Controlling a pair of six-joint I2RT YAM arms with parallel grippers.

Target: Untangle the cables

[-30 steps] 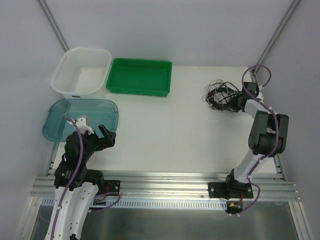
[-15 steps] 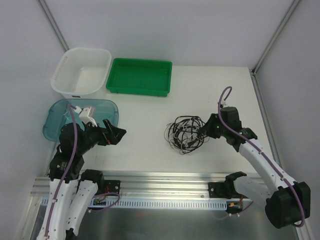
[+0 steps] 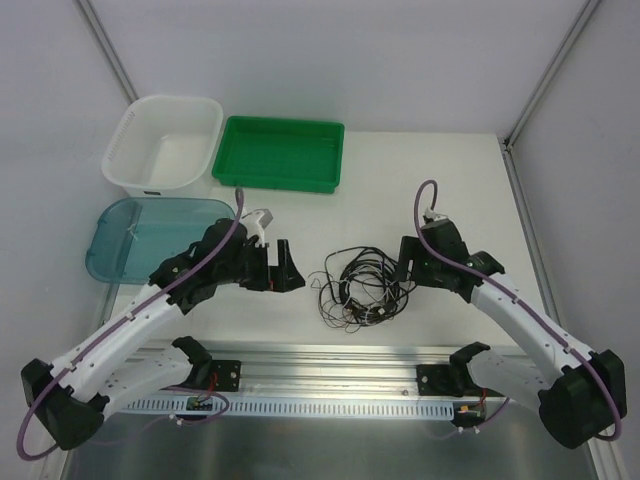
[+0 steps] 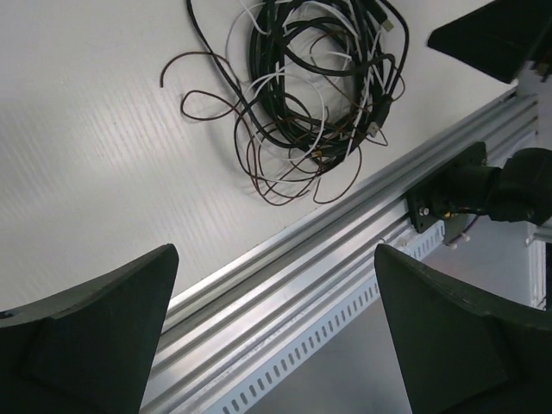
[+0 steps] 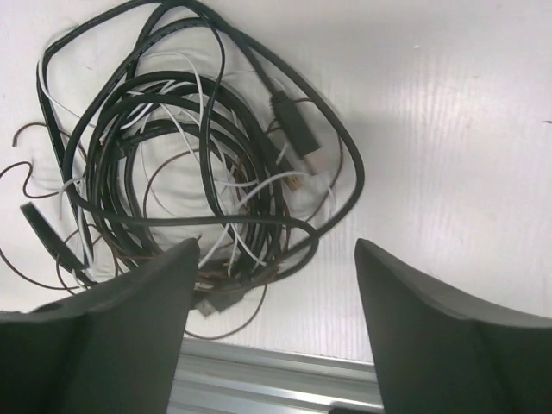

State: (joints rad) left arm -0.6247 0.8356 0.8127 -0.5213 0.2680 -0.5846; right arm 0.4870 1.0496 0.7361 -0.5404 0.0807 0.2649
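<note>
— At the right gripper [image 3: 406, 264], the jaws stand apart and empty; which way does the tangle lie?

— Just to its left; the cables [image 3: 362, 285] lie on the table [image 3: 300, 215] as a roundish coil; the left gripper [image 3: 288, 272], likewise spread and empty, faces them from slightly farther off; the right arm seems nearer.

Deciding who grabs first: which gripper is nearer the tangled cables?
Right. The right gripper, open, is at the right edge of the cables, with loops directly beneath it in its wrist view. The left gripper, also open, sits just off their left side, apart.
</note>
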